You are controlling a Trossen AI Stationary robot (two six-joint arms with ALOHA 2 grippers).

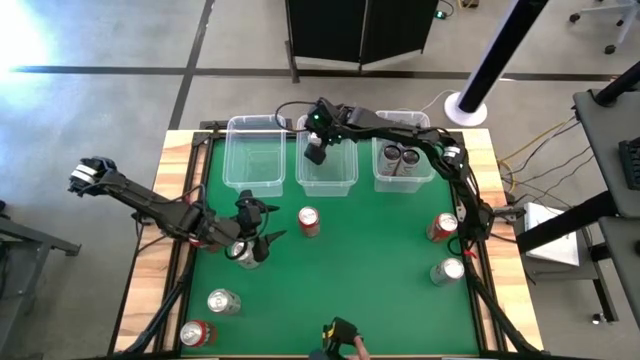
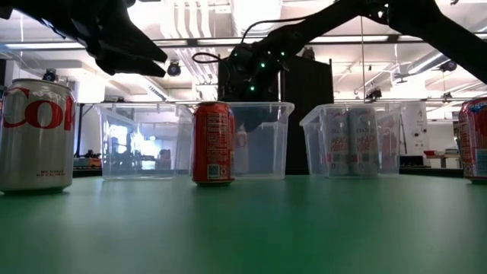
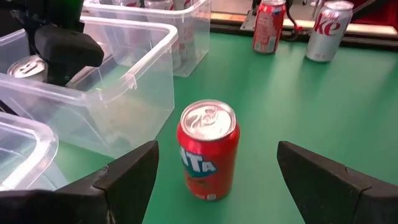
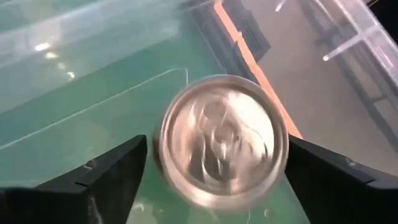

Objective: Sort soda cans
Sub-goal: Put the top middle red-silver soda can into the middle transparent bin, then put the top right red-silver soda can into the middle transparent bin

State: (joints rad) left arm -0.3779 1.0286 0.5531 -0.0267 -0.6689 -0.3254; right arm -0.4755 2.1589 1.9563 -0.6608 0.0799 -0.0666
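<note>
R gripper (image 1: 316, 152) at 12 o'clock, fingers spread, a can (image 4: 221, 143) between them, over the middle bin (image 1: 327, 175). L gripper (image 3: 214, 180), wide, faces a red Fanta can (image 1: 309, 221) mid-table. Right bin (image 1: 404, 178) holds about four; approx six still loose.

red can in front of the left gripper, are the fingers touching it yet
Apart. The left wrist view shows the left gripper open, with green table visible between each finger and the red can.
</note>
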